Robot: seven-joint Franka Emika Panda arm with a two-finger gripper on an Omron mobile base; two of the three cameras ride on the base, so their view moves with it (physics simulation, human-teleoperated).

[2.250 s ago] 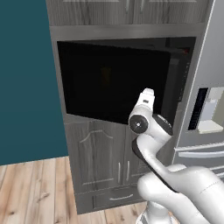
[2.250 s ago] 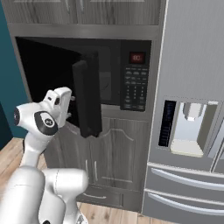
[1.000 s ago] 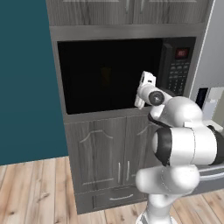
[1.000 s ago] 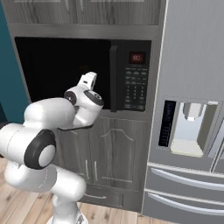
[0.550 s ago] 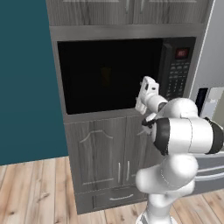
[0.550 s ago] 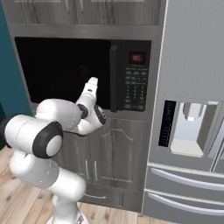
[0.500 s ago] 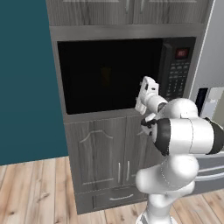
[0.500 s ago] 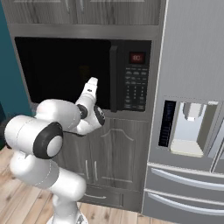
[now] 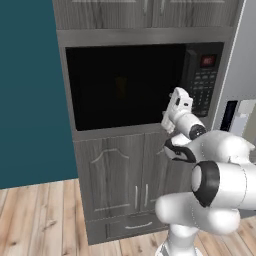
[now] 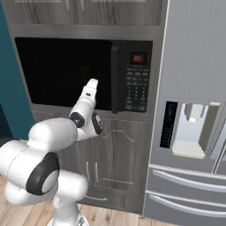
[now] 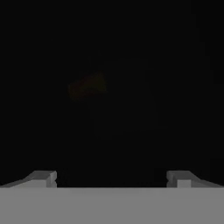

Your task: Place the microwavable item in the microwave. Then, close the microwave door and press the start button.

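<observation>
Glowing red but unreadable, the microwave (image 10: 84, 73) display sits beside the empty, wide-spread gripper (image 11: 111, 177).

1. My arm (image 9: 220, 170) is smooth glossy white plastic, with dark matt bands at the joints.
2. The cabinets (image 9: 120, 180) around the microwave (image 10: 88, 70) are grey wood with a streaky grain, matt.
3. The door (image 9: 125, 85) is dark, smooth glass, nearly black.
4. The keypad (image 10: 134, 88) panel looks like matt black plastic.
5. The fridge (image 10: 194, 66) is brushed grey metal with a soft sheen.
6. The floor (image 9: 40, 220) is pale wood planks, lightly grained.
7. The wall (image 9: 30, 90) is flat matt teal.
</observation>
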